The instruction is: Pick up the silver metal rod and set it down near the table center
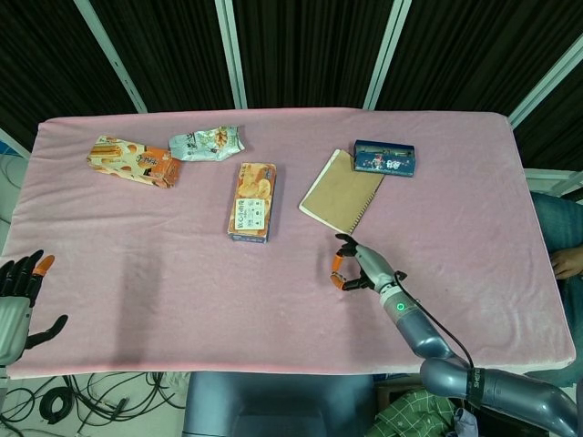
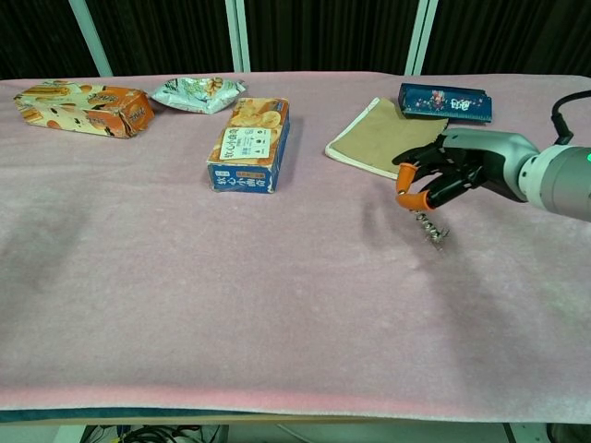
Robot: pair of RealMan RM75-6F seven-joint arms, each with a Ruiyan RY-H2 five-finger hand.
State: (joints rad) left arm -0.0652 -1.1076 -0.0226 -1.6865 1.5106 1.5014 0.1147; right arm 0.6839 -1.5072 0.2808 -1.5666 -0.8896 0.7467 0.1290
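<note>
right hand (image 2: 441, 175): fingers pinch top of silver metal rod (image 2: 429, 228), tilted, low end at worktop (image 2: 277, 305)
rod spot: right of centre, near notebook (image 2: 374, 138)
left hand (image 1: 20, 296): fingers spread wide, idle at worktop edge, out of the way

Counted on the pink cloth-covered table (image 1: 137, 264):
- 1 short silver threaded metal rod (image 2: 429, 227)
- 2 orange cardboard snack boxes (image 1: 133, 161) (image 1: 251, 201)
- 1 crinkled silvery-green snack bag (image 1: 207, 142)
- 1 tan spiral-bound notebook (image 1: 342, 190)
- 1 dark blue rectangular case (image 1: 384, 157)
- 2 robot hands: left hand (image 1: 20, 300), right hand (image 1: 366, 268)
</note>
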